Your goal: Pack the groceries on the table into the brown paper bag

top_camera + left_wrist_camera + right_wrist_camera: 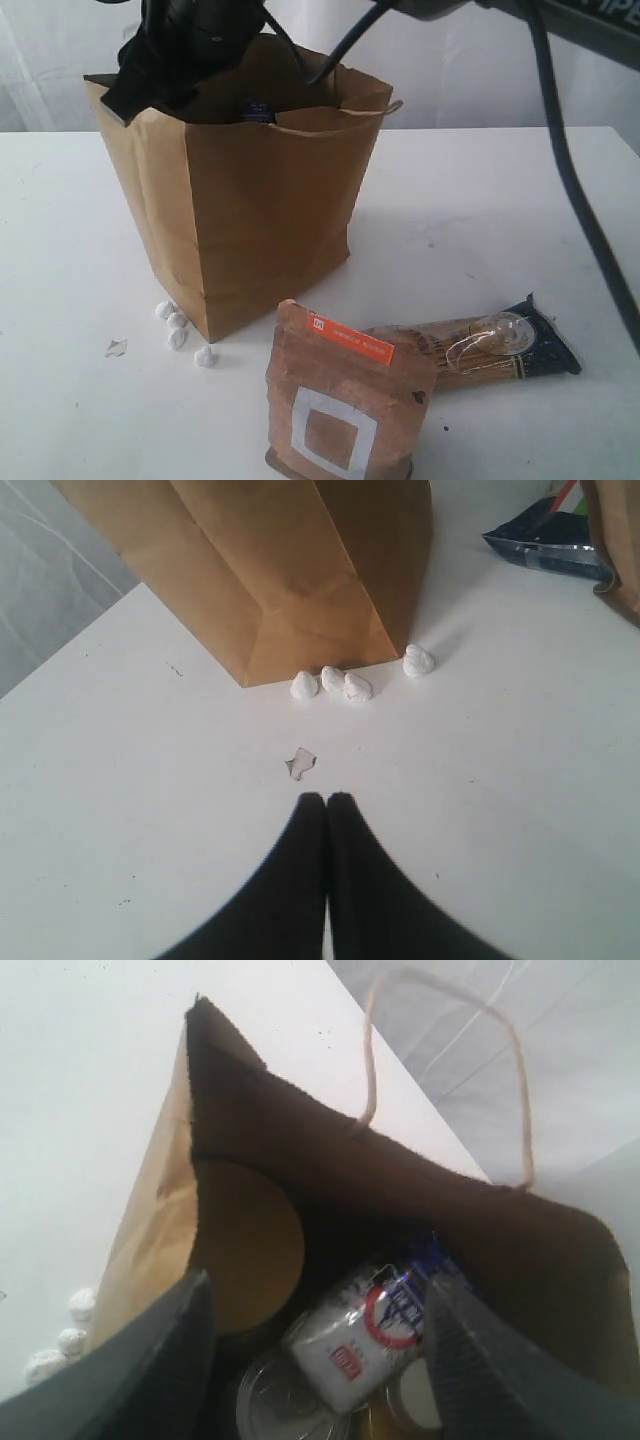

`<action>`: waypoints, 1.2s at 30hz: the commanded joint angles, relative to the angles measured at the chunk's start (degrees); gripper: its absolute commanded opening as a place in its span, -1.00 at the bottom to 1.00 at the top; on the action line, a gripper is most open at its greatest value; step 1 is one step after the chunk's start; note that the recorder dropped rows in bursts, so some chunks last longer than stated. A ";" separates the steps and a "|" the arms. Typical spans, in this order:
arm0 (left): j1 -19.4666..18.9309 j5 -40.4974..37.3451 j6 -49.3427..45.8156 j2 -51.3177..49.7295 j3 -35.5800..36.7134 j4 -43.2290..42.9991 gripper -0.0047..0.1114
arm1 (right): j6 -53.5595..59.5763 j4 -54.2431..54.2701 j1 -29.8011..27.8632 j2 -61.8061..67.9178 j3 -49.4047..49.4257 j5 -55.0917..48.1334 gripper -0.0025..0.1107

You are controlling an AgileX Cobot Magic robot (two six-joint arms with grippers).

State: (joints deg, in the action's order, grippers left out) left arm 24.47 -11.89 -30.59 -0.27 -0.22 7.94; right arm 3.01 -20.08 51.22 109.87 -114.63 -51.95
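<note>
The brown paper bag (250, 200) stands upright on the table (480, 200). My right gripper (170, 85) hangs over its open mouth, jaws open (320, 1285). Inside, the right wrist view shows the gold lid of the nut jar (245, 1245), the small blue-white packet (375, 1330) lying on the tin can (280, 1405), and the white cap of the yellow jar (415, 1400). The brown pouch (340, 400) stands in front of the bag, and the spaghetti pack (480, 350) lies beside the pouch. My left gripper (327, 800) is shut and empty, low over the table, left of the bag (280, 570).
Several white crumbs (180, 330) lie at the bag's front corner, and a small clear scrap (299, 763) lies just ahead of the left fingertips. The bag's paper-cord handle (445, 1070) stands up at its far rim. The right arm's cables (580, 200) hang on the right.
</note>
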 commanded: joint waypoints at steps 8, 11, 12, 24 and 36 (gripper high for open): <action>0.20 -0.11 0.17 0.27 0.22 0.41 -0.92 | -0.70 -0.49 -0.40 -3.48 -0.14 0.38 0.05; 0.20 -0.11 0.17 0.27 0.22 0.41 -0.92 | -0.70 -0.49 -0.40 -4.02 -0.14 -0.26 0.05; 0.20 -0.11 0.17 0.27 0.22 0.41 -0.92 | -0.70 -0.49 -0.40 -4.05 -0.14 -0.70 0.05; 0.20 -0.11 0.17 0.27 0.22 0.41 -0.92 | -1.76 -0.45 1.24 -9.39 0.07 -5.66 0.04; 0.20 -0.11 0.17 0.27 0.22 0.41 -0.92 | -8.91 -1.48 5.02 -20.19 11.30 -2.78 -0.66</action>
State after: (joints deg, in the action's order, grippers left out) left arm 24.47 -11.89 -30.59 -0.27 -0.22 7.94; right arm -3.13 -20.22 55.87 92.73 -107.28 -56.87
